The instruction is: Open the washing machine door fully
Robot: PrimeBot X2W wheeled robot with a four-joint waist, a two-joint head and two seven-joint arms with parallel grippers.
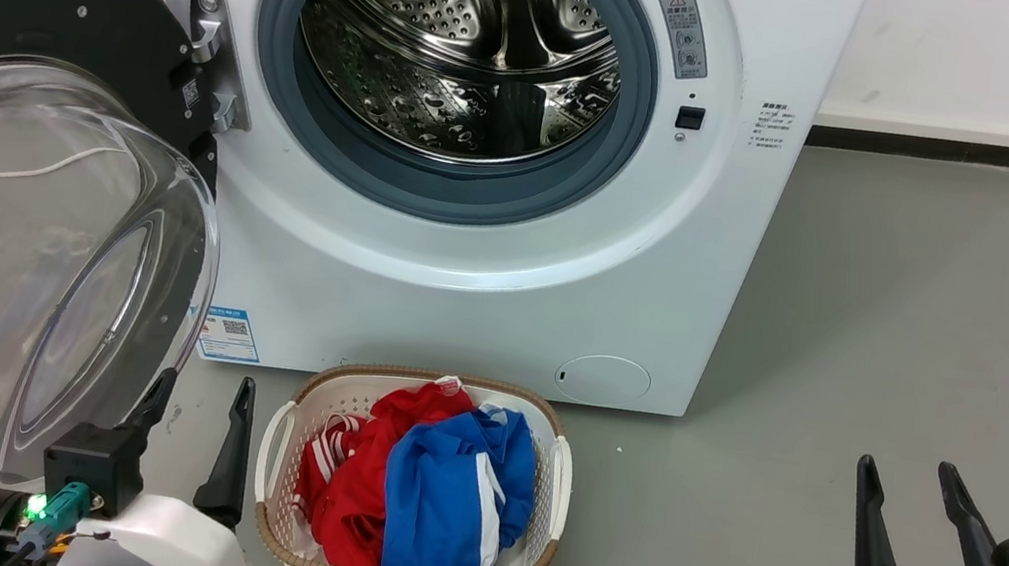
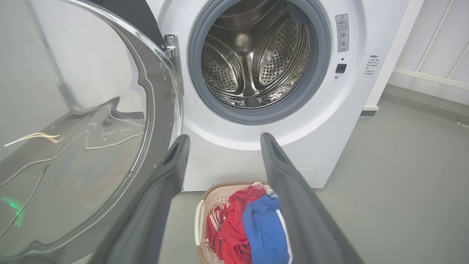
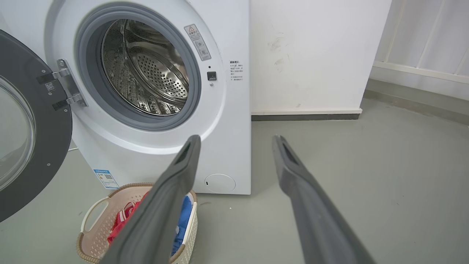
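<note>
The white washing machine (image 1: pixel 488 260) stands ahead with its steel drum (image 1: pixel 461 43) exposed. The washing machine door (image 1: pixel 29 26), a black disc with a bulging clear glass bowl (image 1: pixel 11 266), is swung wide to the left on its hinge (image 1: pixel 211 59). The door (image 2: pixel 73 139) also shows in the left wrist view and, in the right wrist view, at the left edge (image 3: pixel 33 124). My left gripper (image 1: pixel 203 397) is open at the lower left, its left finger just beside the glass bowl. My right gripper (image 1: pixel 913 484) is open at the lower right, over bare floor.
A white woven laundry basket (image 1: pixel 281 450) holding red and blue clothes (image 1: pixel 432 484) sits on the floor in front of the machine, between my grippers. Grey floor (image 1: pixel 914 318) stretches to the right. A white wall with a dark skirting (image 1: pixel 951 146) runs behind.
</note>
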